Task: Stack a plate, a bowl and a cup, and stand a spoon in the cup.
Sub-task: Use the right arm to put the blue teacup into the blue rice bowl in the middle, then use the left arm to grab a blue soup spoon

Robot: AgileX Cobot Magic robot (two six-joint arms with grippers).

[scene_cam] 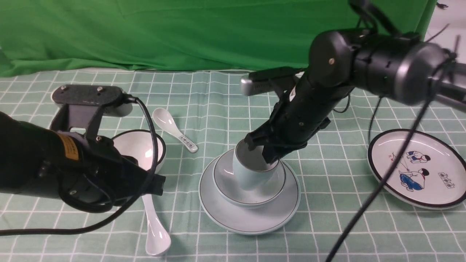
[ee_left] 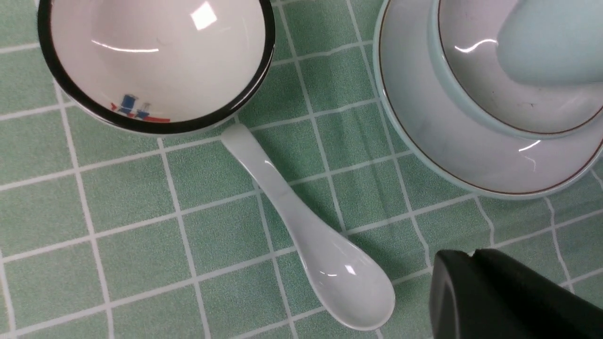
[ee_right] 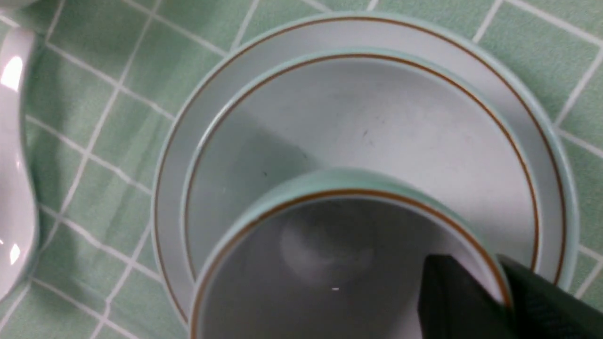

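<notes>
While the right end effector (scene_cam: 263, 148) grips the tilted cup (scene_cam: 255, 174) by its wall over the bowl (scene_cam: 229, 182) on the plate (scene_cam: 251, 222), the left end effector (scene_cam: 158, 182) is closed near the spoon (scene_cam: 154, 229).

white black-rimmed round plate with cartoon figures (scene_cam: 417, 169) | white black-rimmed bowl (ee_left: 158, 61) | white spoon with printed handle (scene_cam: 174, 129)

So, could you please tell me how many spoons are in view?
2: the plain white spoon lies by the white black-rimmed bowl, and the patterned spoon lies beyond that bowl. Others could be hidden behind the arms.
</notes>
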